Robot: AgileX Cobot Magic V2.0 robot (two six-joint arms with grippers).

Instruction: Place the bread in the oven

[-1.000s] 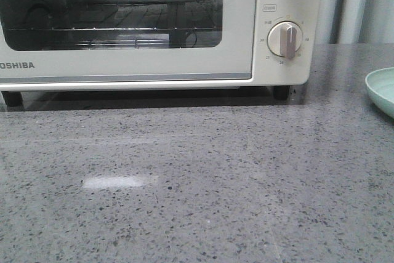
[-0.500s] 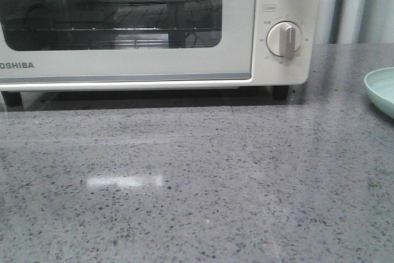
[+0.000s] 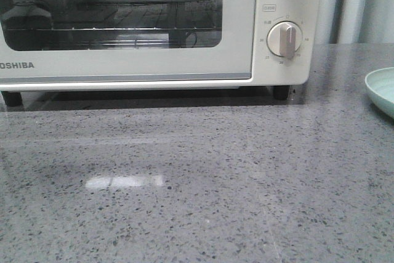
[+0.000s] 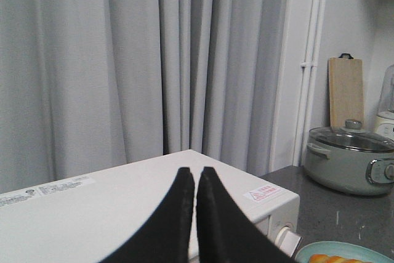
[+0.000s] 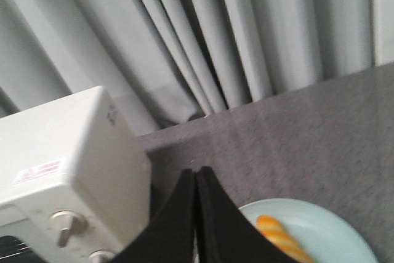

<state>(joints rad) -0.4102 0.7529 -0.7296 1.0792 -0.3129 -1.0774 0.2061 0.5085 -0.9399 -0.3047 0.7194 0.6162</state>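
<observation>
Our left hand [image 4: 196,180] and right hand [image 5: 195,180] hover pinched empty; a fresh reflection in the closed oven [image 3: 154,23] door suggests approach. Bread [image 5: 280,233] waits on its plate [image 5: 332,229].

Oven [image 3: 154,66]: cream-white body, dark glass window, grey lettering. Countertop [image 3: 197,183]: grey with dark speckles. Plate [image 5: 326,229]: pale mint green. Bread [image 5: 280,235]: golden-orange with pale stripes. Curtain [image 4: 123,60]: light grey. Gripper fingers [image 4: 209,214]: black.
</observation>
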